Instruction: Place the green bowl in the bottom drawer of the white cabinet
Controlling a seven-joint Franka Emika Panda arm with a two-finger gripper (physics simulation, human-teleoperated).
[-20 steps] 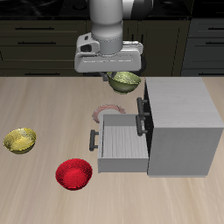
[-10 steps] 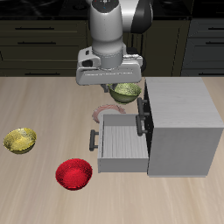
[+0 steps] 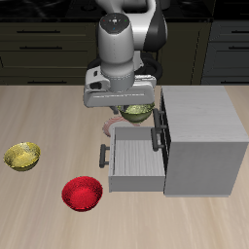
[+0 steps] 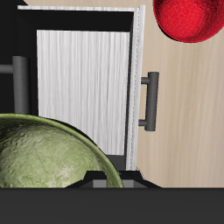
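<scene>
Overhead, the exterior view shows the robot's gripper (image 3: 134, 110) holding the green bowl (image 3: 137, 113) in the air, its 2 fingers clamped on the bowl's rim. The bowl hangs directly beneath the gripper body, just above the back edge of the bottom drawer (image 3: 134, 159), which is pulled fully out of the white cabinet (image 3: 202, 141) toward the open table (image 3: 49, 117). The drawer's black bar handle (image 3: 103, 157) faces away from the cabinet. A pinkish plate (image 3: 113, 123) lies on the table just beside the bowl. Well apart from the cabinet sit 1 yellow bowl (image 3: 22, 156) and 1 red bowl (image 3: 82, 194), the red one nearer the table's front edge. From the wrist view, the green bowl (image 4: 44, 166) fills the foreground close against the gripper, with the drawer's pale ribbed floor (image 4: 83, 87) beyond it.
</scene>
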